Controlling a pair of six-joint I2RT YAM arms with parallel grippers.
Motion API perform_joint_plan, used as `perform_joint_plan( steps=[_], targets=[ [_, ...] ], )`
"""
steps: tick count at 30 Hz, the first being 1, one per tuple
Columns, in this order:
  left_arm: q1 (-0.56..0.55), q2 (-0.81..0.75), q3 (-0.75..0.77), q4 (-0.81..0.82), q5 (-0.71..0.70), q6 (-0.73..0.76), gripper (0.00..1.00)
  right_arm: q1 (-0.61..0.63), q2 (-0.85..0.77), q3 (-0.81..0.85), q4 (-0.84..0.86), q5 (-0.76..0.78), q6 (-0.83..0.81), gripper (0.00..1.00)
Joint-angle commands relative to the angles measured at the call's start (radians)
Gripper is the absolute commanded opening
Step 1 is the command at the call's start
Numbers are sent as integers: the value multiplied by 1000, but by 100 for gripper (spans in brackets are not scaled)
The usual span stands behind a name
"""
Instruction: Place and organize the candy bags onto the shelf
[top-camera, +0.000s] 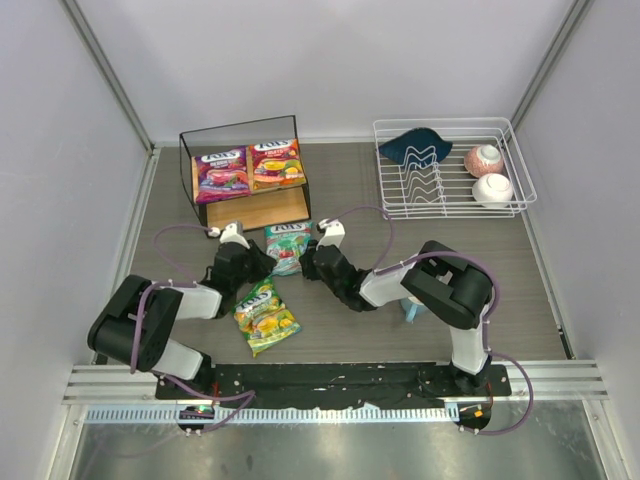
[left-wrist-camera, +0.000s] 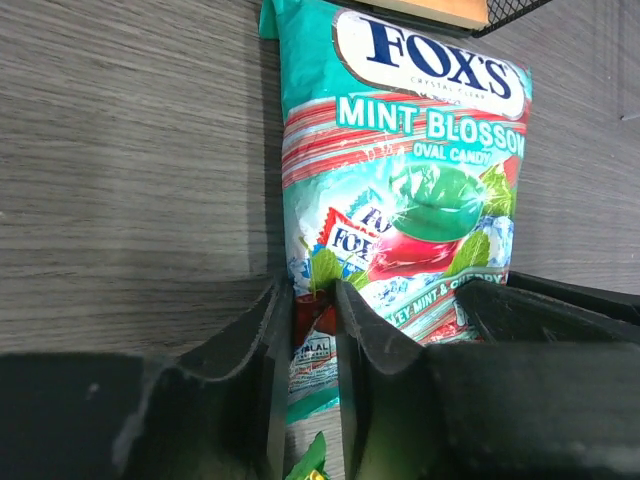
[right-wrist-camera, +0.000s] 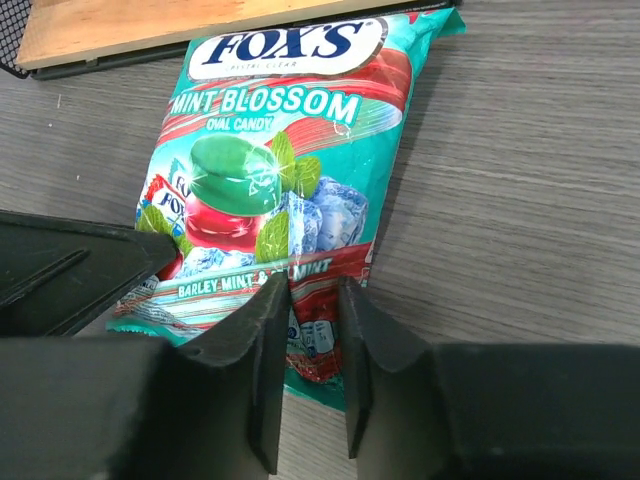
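The teal-green candy bag (top-camera: 287, 245) lies flat on the table just in front of the shelf (top-camera: 196, 180). My left gripper (top-camera: 262, 262) is at its lower left corner. My right gripper (top-camera: 305, 262) is at its lower right corner. In the left wrist view the jaws stand a narrow gap apart, with the bag's (left-wrist-camera: 400, 190) lower edge pinched between them at my left gripper (left-wrist-camera: 312, 290). The right wrist view shows the same on the bag (right-wrist-camera: 270, 170) at my right gripper (right-wrist-camera: 314, 285). The purple-magenta bag (top-camera: 222, 172) and red-orange bag (top-camera: 277, 162) lie on the shelf's top board. The yellow-green bag (top-camera: 265, 316) lies on the table.
A white wire dish rack (top-camera: 505, 130) stands at the back right with a dark blue cloth (top-camera: 415, 147) and two bowls (top-camera: 487, 172). A small light-blue object (top-camera: 411, 312) lies by my right arm. The shelf's lower board (top-camera: 265, 212) shows bare wood.
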Motion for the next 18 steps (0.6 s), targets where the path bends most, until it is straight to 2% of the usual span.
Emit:
perform_joint_plan(
  steps=[1, 2, 3, 4, 5, 10, 18],
  targets=[
    [-9, 32, 7, 3, 10, 25, 21, 3, 10, 24, -12, 15, 19, 25],
    [-11, 33, 7, 4, 10, 25, 12, 3, 10, 24, -14, 15, 16, 22],
    [-13, 35, 6, 6, 10, 27, 7, 3, 10, 24, -12, 17, 17, 10],
    [-16, 35, 4, 10, 10, 28, 3, 3, 10, 24, -14, 17, 15, 3],
    [-16, 36, 4, 15, 10, 30, 0, 1, 10, 22, -11, 17, 12, 1],
    [-29, 15, -2, 35, 34, 54, 0, 3, -16, 10, 33, 7, -27, 1],
    [-59, -147, -51, 38, -25, 94, 0, 4, -86, -33, 98, 17, -87, 1]
  ],
)
